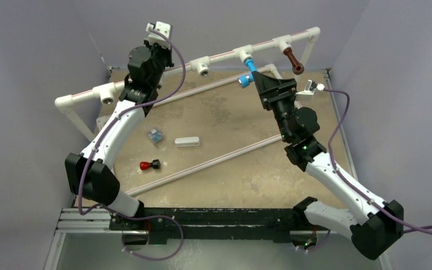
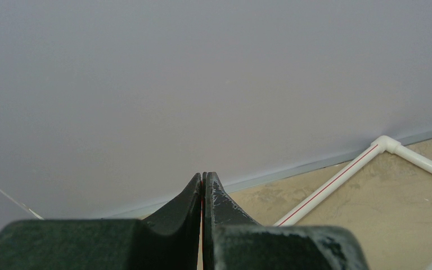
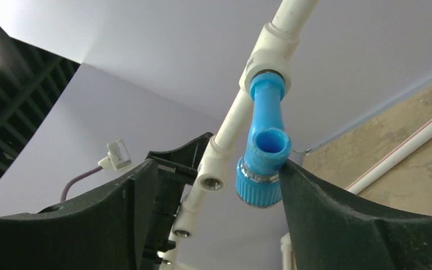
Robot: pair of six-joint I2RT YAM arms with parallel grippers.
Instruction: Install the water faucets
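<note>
The right gripper [image 3: 218, 166] stands wide open astride the blue faucet [image 3: 266, 146], which is seated in a white tee fitting [image 3: 267, 56], while the left gripper [image 2: 203, 180] is fully closed and holds nothing.

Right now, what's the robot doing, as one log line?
blue faucet: on pipe | brown faucet: on pipe | right hand: open around blue faucet | left hand: shut, empty

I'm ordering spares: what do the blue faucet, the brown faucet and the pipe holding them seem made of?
Blue faucet: looks like moulded plastic; even bright colour, soft sheen, ribbed knob.
Brown faucet: probably plastic too, dark with a slight gloss, but too small to be sure.
Pipe: white plastic, likely PVC; smooth, with a red printed stripe.
</note>
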